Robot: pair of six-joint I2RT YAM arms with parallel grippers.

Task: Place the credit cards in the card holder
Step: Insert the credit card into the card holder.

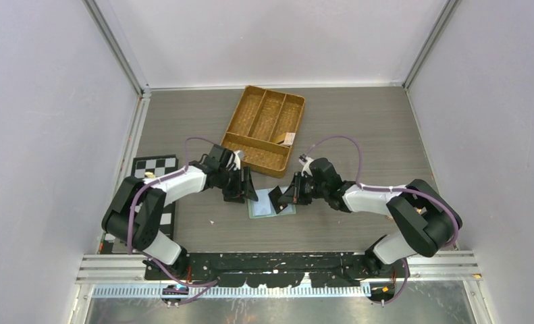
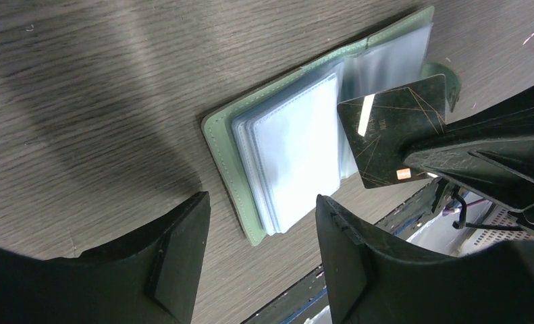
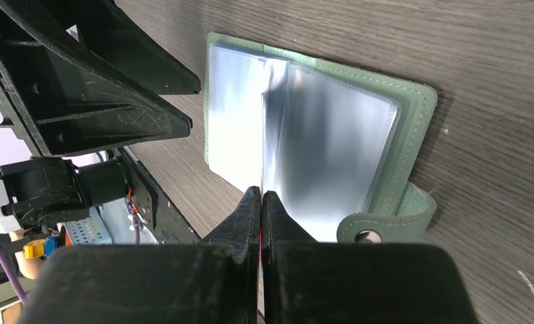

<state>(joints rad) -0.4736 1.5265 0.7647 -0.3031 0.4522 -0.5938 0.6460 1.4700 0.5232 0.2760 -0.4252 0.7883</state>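
The sage-green card holder (image 1: 272, 206) lies open on the table between my two grippers, its clear plastic pockets fanned up (image 2: 298, 155). Its snap tab shows in the right wrist view (image 3: 385, 226). My right gripper (image 3: 261, 192) is shut on a dark credit card (image 2: 392, 131) with thin gold lines. It holds the card edge-on over the open pockets at the holder's fold. My left gripper (image 2: 260, 202) is open and empty, just above the holder's left edge. No other credit cards show clearly.
A woven brown divided tray (image 1: 264, 128) stands behind the grippers, with a small pale item (image 1: 288, 139) in one compartment. A black-and-white checkered board (image 1: 154, 165) lies at the left. The arms' base rail runs along the near edge.
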